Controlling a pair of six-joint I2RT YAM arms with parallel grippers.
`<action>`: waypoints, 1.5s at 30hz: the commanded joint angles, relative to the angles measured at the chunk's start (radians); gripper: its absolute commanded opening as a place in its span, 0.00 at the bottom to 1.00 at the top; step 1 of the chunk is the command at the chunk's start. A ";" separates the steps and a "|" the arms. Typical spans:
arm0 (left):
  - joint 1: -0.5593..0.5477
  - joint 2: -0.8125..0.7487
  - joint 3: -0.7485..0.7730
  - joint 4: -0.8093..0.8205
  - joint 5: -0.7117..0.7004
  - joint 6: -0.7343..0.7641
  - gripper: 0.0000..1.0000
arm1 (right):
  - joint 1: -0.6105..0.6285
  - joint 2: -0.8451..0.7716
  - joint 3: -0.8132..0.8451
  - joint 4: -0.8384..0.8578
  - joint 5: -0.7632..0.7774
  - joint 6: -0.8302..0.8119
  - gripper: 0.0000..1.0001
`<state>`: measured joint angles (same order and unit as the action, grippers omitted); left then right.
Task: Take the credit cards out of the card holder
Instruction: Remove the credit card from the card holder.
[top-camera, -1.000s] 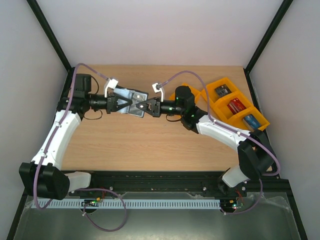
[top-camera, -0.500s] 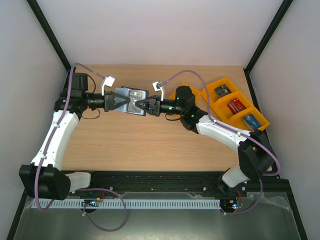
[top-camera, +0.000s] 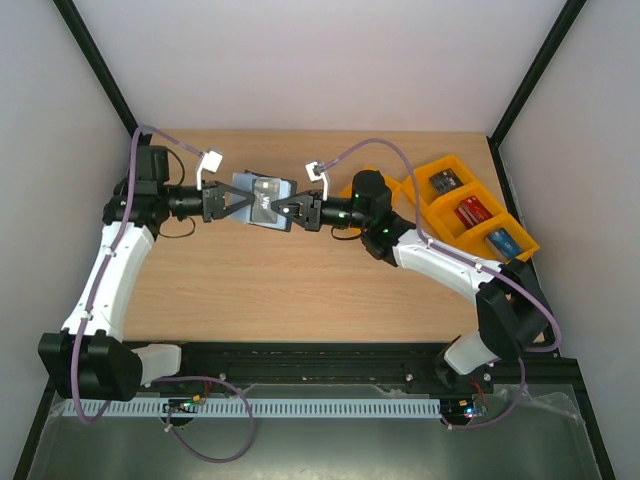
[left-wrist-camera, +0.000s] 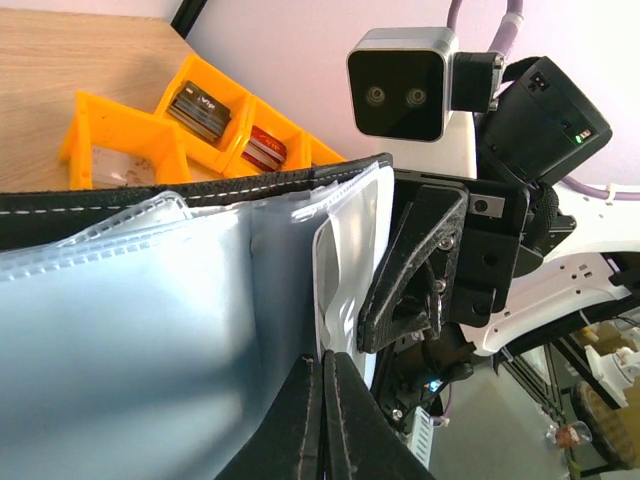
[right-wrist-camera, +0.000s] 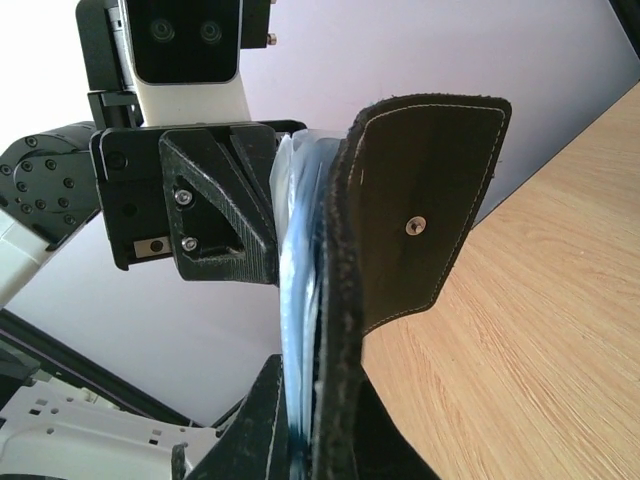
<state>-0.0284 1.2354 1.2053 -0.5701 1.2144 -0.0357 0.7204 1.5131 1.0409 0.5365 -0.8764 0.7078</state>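
Observation:
The card holder (top-camera: 262, 200), a black wallet with pale blue-grey clear pockets, hangs open in the air between my two grippers at the back middle of the table. My left gripper (top-camera: 228, 203) is shut on its left edge and my right gripper (top-camera: 291, 212) on its right edge. In the left wrist view the pockets (left-wrist-camera: 150, 330) fill the frame and my left gripper (left-wrist-camera: 322, 358) pinches the edge of a clear pocket. In the right wrist view the holder (right-wrist-camera: 340, 300) is edge-on, its closing tab (right-wrist-camera: 425, 215) sticking out, with my right gripper (right-wrist-camera: 315, 375) clamped on it. A red credit card (top-camera: 471, 211) lies in the orange tray.
The orange trays (top-camera: 425, 190) stand at the back right; their compartments hold a dark card (top-camera: 446, 182), the red one and a blue card (top-camera: 503, 240). They also show in the left wrist view (left-wrist-camera: 120, 125). Black frame posts run along both side walls.
The left gripper has shifted left, the left arm drawing back toward the left wall. The holder now hangs a little flatter between the grippers.

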 joint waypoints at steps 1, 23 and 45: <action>-0.001 -0.018 -0.035 0.075 0.006 -0.068 0.02 | 0.004 -0.007 0.047 0.080 -0.061 0.002 0.02; 0.020 -0.023 -0.054 0.105 0.098 -0.118 0.02 | -0.032 -0.048 0.011 -0.010 -0.033 -0.046 0.14; 0.269 -0.007 0.018 -0.026 -0.153 -0.008 0.02 | -0.152 -0.048 0.042 -0.536 0.135 -0.174 0.02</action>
<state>0.1844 1.2331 1.1790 -0.5308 1.1893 -0.1158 0.5365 1.4036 1.0405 0.0898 -0.7811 0.5068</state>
